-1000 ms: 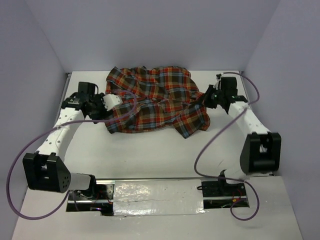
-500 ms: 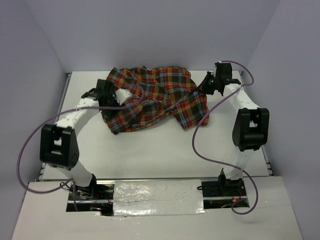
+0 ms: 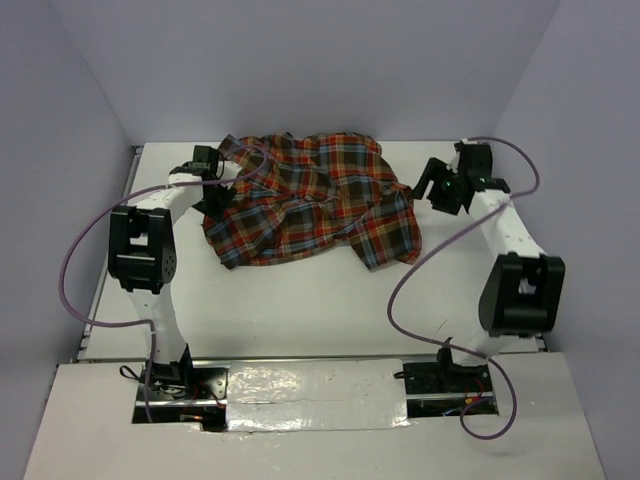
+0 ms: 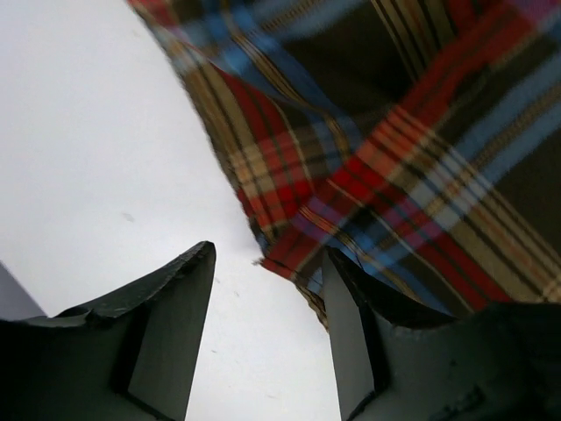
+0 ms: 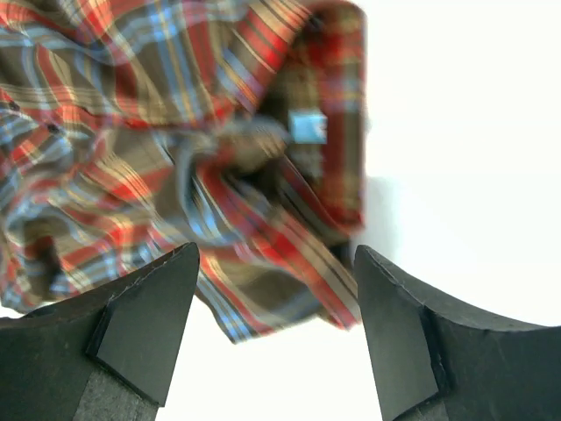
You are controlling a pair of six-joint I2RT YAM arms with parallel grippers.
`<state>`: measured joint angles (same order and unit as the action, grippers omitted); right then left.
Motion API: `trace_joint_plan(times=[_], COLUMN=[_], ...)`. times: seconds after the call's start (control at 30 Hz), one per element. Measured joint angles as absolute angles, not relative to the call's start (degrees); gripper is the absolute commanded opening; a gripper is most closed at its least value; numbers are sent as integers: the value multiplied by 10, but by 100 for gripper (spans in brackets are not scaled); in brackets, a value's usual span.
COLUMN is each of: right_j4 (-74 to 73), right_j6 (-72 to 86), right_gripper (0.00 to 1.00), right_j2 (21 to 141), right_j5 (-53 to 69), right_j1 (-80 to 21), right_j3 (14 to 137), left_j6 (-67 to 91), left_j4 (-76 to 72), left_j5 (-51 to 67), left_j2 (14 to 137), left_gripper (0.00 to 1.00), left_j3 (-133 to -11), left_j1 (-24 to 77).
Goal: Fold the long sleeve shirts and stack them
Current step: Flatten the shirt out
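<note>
Item: one plaid shirt [image 3: 310, 200], lying crumpled and unfolded at the far middle of the surface [image 3: 300, 300]; left gripper [image 4: 267, 259] jaws wide at its hem, right gripper [image 5: 276, 259] jaws wide near its labelled edge, both empty; folding and stacking judged wholly outstanding.

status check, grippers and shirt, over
Left gripper open at the plaid shirt left edge; right gripper open, just off its right edge. Shirt crumpled, unfolded. Left arm's cable loops over its far-left corner.
</note>
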<state>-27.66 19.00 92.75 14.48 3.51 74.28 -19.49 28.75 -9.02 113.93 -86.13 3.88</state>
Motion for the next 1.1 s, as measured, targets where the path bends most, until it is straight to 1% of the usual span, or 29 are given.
trace_joint_plan(times=[0.1, 0.2, 0.27, 0.33, 0.43, 0.57, 0.6, 0.63, 0.67, 0.7, 0.73, 0.8, 0.93, 1.1], right_j4=[-284, -276, -269, -260, -239, -187, -175, -164, -152, -142, -135, -128, -132, -159], right_j6=[184, 183, 183, 183, 185, 187, 188, 189, 189, 187, 190, 191, 182, 158], right_gripper=[79, 80, 80, 80, 79, 77, 70, 61, 38, 26, 17, 0, 0, 0], right_j2=[844, 796, 788, 795, 831, 889, 899, 907, 913, 918, 921, 923, 904, 837], right_j5=[141, 156, 165, 173, 185, 198, 199, 201, 204, 206, 209, 215, 224, 259], right_j1=[52, 50, 50, 49, 49, 46, 45, 44, 44, 43, 43, 43, 42, 36], right_j3=[655, 572, 526, 494, 484, 489, 489, 489, 489, 490, 491, 492, 492, 503], left_j6=[-212, -227, -235, -239, -242, -253, -253, -256, -256, -255, -255, -255, -255, -254], left_j4=[310, 324, 331, 331, 326, 320, 319, 319, 317, 316, 314, 315, 316, 310], left_j5=[-69, -34, -20, -15, -25, -37, -39, -40, -41, -42, -42, -42, -43, -41], left_j2=[1138, 1122, 1106, 1101, 1113, 1130, 1132, 1134, 1135, 1135, 1135, 1135, 1135, 1135], left_gripper=[64, 64, 63, 58, 50, 15, 0, 0, 0, 0, 0, 0, 0, 0], left_j3=[-849, -841, -835, -835, -831, -811, -809, -809, -809, -809, -810, -817, -867, -986], left_j1=[32, 27, 25, 25, 25, 25, 25, 25, 25, 25, 25, 25, 25, 25])
